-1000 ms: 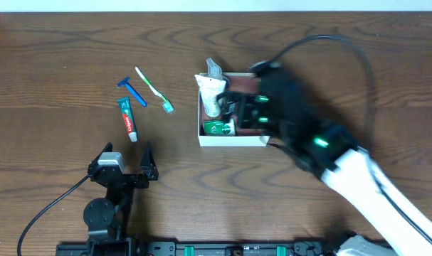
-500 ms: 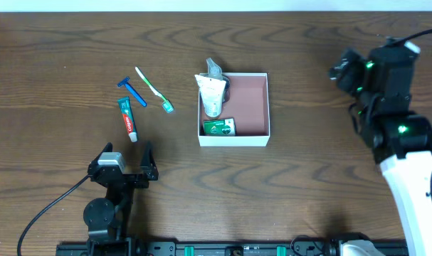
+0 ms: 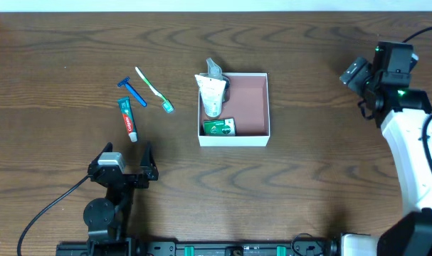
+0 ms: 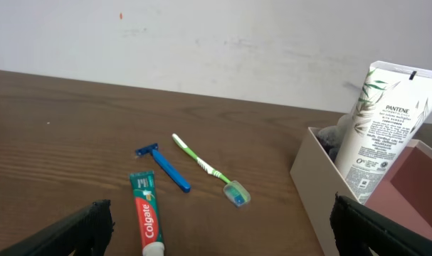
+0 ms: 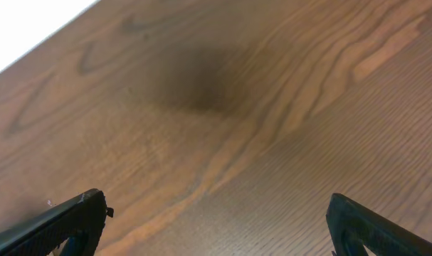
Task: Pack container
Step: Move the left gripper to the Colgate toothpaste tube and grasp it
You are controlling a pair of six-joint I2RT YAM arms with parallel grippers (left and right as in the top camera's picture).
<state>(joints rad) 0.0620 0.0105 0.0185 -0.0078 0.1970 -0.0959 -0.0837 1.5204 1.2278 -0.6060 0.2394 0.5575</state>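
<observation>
Three probably light, stiff toiletries, toothpaste (image 3: 129, 118), razor (image 3: 134, 92) and toothbrush (image 3: 153, 89), lie at nine o'clock of your container (image 3: 250, 107); pinch each mid-length, left gripper (image 3: 127, 158) and right gripper (image 5: 216, 213) both spread, empty.

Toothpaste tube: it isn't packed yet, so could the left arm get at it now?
Probably yes: the toothpaste tube lies flat just ahead of the open left gripper, with nothing on it or between them; the razor lies beyond.

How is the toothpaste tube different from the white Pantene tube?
The toothpaste tube lies flat on the table, outside the container; the white Pantene tube stands propped inside it. The toothpaste tube is green and red and smaller; the Pantene tube is white and bigger. Both are squeeze tubes.
</observation>
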